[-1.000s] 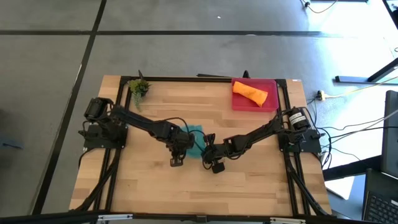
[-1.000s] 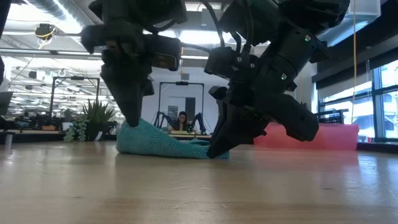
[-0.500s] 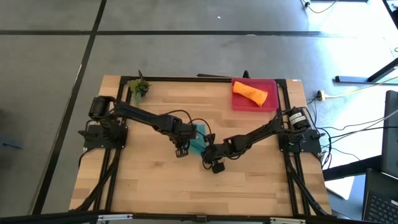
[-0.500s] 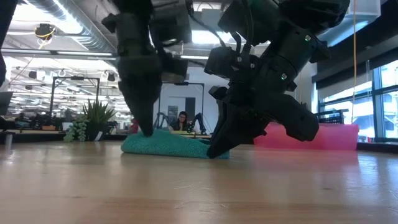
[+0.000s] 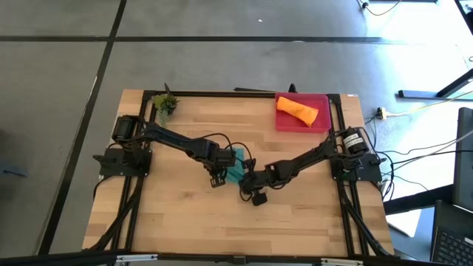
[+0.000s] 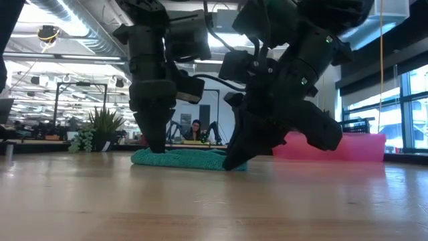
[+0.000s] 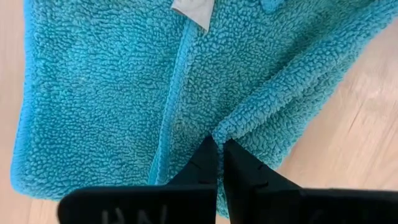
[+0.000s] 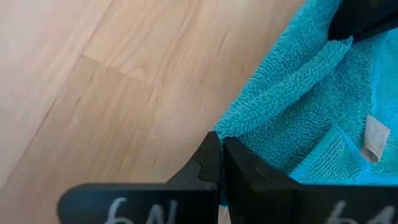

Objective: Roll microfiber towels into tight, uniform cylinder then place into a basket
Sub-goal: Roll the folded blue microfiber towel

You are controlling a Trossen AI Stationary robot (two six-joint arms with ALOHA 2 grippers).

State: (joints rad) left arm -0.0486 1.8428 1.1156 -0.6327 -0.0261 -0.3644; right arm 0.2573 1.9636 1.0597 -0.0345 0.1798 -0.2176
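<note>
Here, teal towel (image 7: pixel 112 99) at both end effectors

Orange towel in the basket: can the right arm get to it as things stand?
Probably not right away: the right gripper is shut on the teal towel. The orange towel lies uncovered in the basket.

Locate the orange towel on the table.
In the high view the rolled orange towel lies inside the pink-red basket at the table's far right corner, well away from the teal towel that both grippers work on at mid-table.
</note>
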